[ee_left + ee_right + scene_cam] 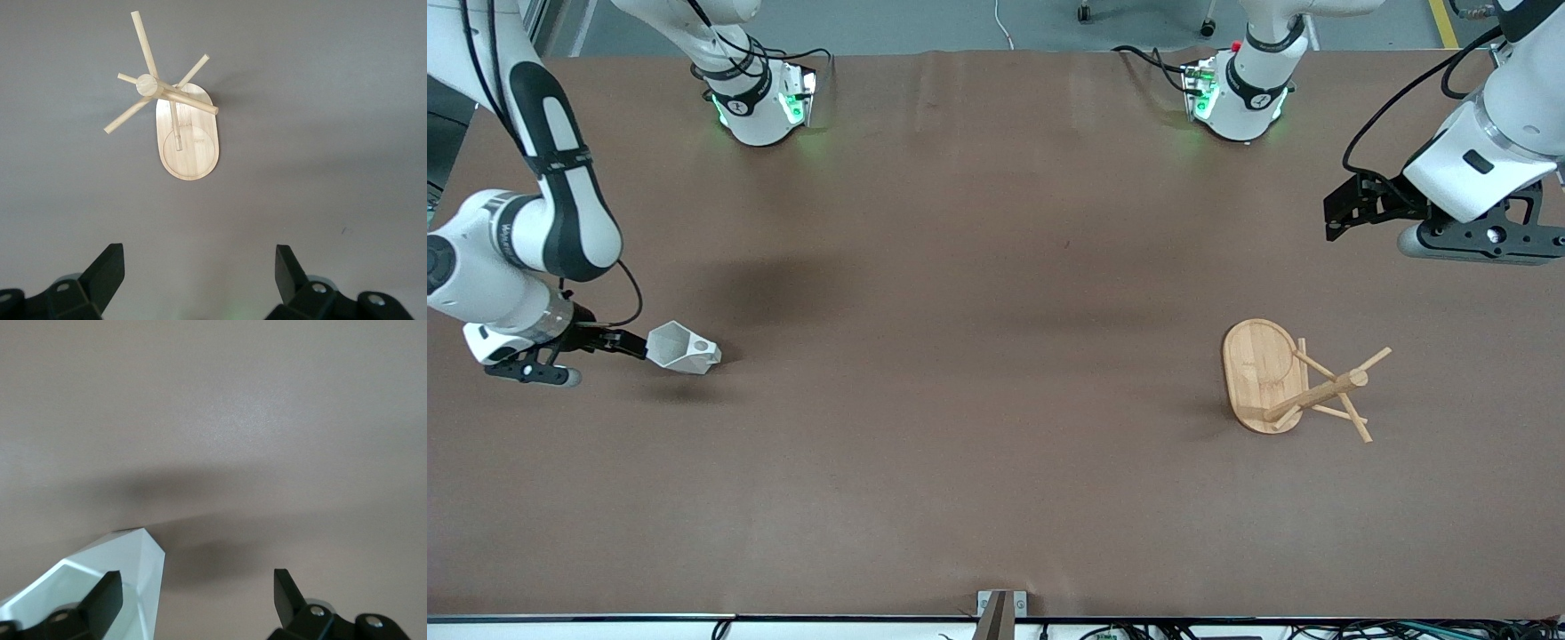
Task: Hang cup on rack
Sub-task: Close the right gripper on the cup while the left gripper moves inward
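Observation:
The white faceted cup (pixel 683 348) stands upright on the table toward the right arm's end, its mouth facing up. In the right wrist view the gripper (pixel 197 580) is open. One finger (pixel 107 590) is at the cup's rim (pixel 143 580) and the other is well clear of it. The wooden rack (pixel 1303 384) stands toward the left arm's end, with its oval base (pixel 1256 366) on the table. My left gripper (pixel 1338 216) hovers open and empty, up in the air near the rack. The left wrist view (pixel 198 257) shows the rack (pixel 180 120) from above.
The brown table (pixel 978 400) stretches between the cup and the rack. The two arm bases (pixel 760 98) (pixel 1236 98) stand along its edge farthest from the front camera. A small metal bracket (pixel 1000 609) sits at the nearest edge.

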`<state>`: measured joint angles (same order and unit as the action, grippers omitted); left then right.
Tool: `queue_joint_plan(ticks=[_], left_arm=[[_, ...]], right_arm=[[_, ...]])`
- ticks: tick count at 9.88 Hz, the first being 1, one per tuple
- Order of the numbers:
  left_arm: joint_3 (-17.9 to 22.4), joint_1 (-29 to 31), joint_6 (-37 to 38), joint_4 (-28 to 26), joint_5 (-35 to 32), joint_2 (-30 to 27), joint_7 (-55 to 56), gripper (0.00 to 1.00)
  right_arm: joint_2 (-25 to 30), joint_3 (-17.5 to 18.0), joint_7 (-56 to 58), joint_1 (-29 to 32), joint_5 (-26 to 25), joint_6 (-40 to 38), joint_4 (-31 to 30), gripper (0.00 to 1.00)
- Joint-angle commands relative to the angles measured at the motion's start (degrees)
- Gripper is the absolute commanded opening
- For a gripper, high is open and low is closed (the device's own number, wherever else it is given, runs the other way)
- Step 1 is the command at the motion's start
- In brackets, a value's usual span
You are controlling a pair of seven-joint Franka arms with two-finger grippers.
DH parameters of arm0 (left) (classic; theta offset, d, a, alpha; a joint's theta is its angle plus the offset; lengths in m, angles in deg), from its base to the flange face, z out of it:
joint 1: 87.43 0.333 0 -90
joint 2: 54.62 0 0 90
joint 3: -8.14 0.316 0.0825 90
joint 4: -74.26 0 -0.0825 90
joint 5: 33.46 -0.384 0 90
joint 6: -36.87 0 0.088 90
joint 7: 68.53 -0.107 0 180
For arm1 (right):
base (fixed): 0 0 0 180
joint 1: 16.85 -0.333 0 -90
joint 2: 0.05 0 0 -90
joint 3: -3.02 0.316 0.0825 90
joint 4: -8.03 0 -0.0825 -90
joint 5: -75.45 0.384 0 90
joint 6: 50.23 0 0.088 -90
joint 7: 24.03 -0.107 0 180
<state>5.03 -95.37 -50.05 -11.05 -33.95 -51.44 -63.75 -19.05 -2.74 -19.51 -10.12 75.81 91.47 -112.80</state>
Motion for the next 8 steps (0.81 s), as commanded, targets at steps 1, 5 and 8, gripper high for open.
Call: queue_joint_plan(ticks=[1, 5, 8], left_arm=[[-1.02, -1.89, -1.40, 0.06, 2.40, 1.73, 1.19, 1.00], [-3.83, -8.13, -8.78, 1.81, 8.84, 5.15, 3.22, 1.00], [-6.29, -12.26, -11.07, 2.34, 9.46, 5.78, -0.54, 1.00]], right_arm=[[0.28, 0.58, 0.93, 0.13, 0.52, 2.61, -2.66, 1.00], [0.45, 0.58, 0.66, -1.36, 0.52, 0.44, -2.13, 0.97], [2.65, 0.58, 0.84, -1.63, 0.52, -8.54, 1.38, 0.99]])
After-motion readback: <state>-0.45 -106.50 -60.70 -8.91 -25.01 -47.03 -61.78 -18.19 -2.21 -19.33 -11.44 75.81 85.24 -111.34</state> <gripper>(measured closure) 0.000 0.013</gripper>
